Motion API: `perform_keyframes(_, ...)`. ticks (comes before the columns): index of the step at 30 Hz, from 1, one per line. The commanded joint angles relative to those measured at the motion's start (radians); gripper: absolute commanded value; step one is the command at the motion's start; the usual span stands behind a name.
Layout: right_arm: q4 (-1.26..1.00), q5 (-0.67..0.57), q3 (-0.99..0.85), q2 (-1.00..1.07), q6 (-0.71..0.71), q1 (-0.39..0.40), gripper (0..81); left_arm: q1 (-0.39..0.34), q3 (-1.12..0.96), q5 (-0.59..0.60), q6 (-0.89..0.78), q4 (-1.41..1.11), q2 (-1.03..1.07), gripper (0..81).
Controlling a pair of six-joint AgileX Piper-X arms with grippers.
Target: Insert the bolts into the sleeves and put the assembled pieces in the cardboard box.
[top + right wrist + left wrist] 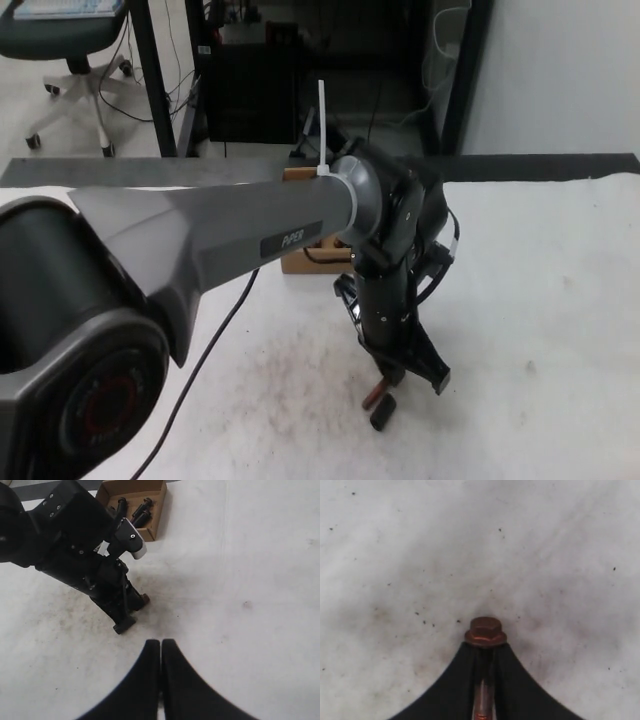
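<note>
My left gripper (485, 655) is shut on a copper bolt (485, 631), whose hex head sticks out past the fingertips just above the white table. In the high view the same gripper (388, 398) points down at the table's middle with the bolt (374, 396) at its tip. From the right wrist view, the left gripper (131, 611) and the bolt head (144, 599) sit low over the table. My right gripper (161, 644) hangs a short way off, shut with nothing between its fingers. The cardboard box (159, 515) holds several black sleeves with bolts (140, 510).
The box (300, 262) stands behind the left arm, partly hidden by it. A black cable (215, 340) trails across the white table (540, 330). A dark strip runs along the table's far edge, with an office chair (70, 50) and frames beyond.
</note>
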Motion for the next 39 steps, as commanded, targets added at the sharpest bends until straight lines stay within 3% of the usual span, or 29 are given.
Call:
perform_keyframes(1,0.005,-0.002,0.0,-0.005,-0.01,-0.003,0.8,0.01,0.0,-0.082,0.051,0.081,0.017,0.2)
perform_keyframes(6,0.008,-0.002,0.0,-0.005,-0.01,0.002,0.8,0.045,-0.029,-0.209,0.153,0.162,0.005,0.2)
perform_keyframes(10,0.006,-0.002,0.0,-0.005,-0.01,0.001,0.8,0.072,-0.041,-0.192,0.186,0.175,-0.002,0.2)
perform_keyframes(14,0.006,-0.002,0.0,-0.005,-0.01,0.001,0.8,0.093,-0.037,-0.103,0.219,0.173,-0.002,0.4)
perform_keyframes(16,0.006,-0.002,0.0,-0.005,-0.01,0.001,0.8,0.101,-0.038,-0.065,0.24,0.164,-0.002,4.0)
perform_keyframes(21,0.006,-0.002,0.0,-0.005,-0.01,0.001,0.8,0.104,-0.038,-0.067,0.324,0.162,-0.002,28.1)
perform_keyframes(23,0.004,-0.002,0.0,-0.005,-0.01,0.001,0.8,0.104,-0.038,-0.076,0.335,0.166,-0.002,32.8)
perform_keyframes(39,0.004,-0.002,0.0,-0.005,-0.015,0.001,0.8,0.104,-0.017,-0.1,0.292,0.158,0.009,33.0)
